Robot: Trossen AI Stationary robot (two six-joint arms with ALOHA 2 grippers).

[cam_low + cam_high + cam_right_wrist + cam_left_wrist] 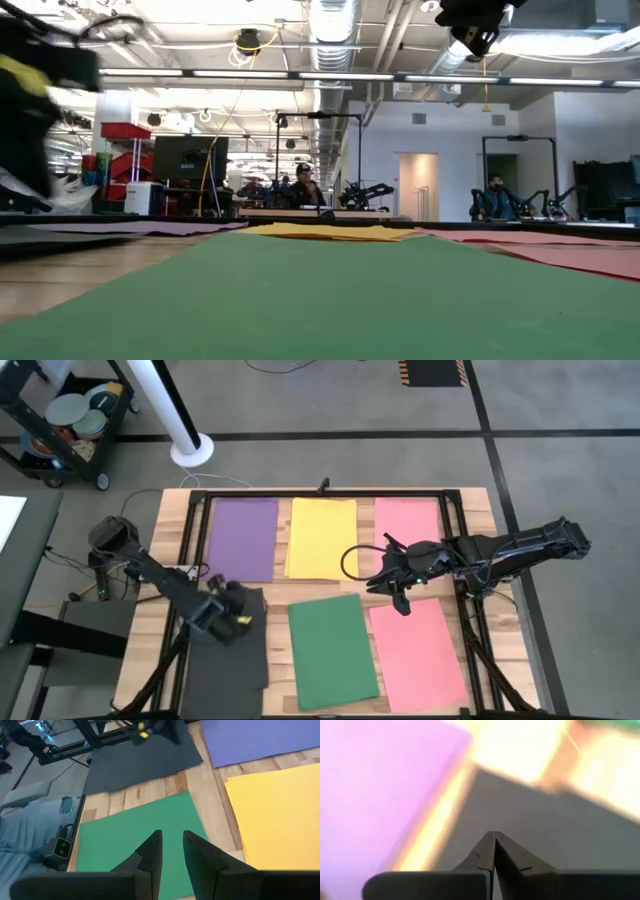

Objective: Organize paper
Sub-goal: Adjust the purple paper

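A wooden table [165,520] with pale planks has six sheets of paper on it. Far from me lie a purple sheet [245,538], a yellow sheet [322,537] and a pink sheet [407,520], side by side in a row with small gaps. Closer lie a black sheet [226,660], a green sheet [332,650] and a second pink sheet [418,652]. All of them are thin, flat rectangles. The black sheet looks dull and dark grey, and it sits a little crooked. A black metal frame [190,510] runs around the table edge.

The left gripper [238,620] is over the far end of the black sheet, near the purple one. Its two dark fingers [485,857] are pressed tight together. I cannot tell if any paper is caught between them.

The right gripper [401,603] hangs between the two pink sheets, close to the green sheet's corner. Its fingers [150,851] stand apart with a gap, and nothing is in them. A black cable [352,560] loops over the yellow sheet beside this arm.

Off the table, a white pole [178,420] stands on a round base on the grey floor. A black cart [60,425] with round things on it is in the corner. Far behind the table, people sit at desks under long ceiling lights.
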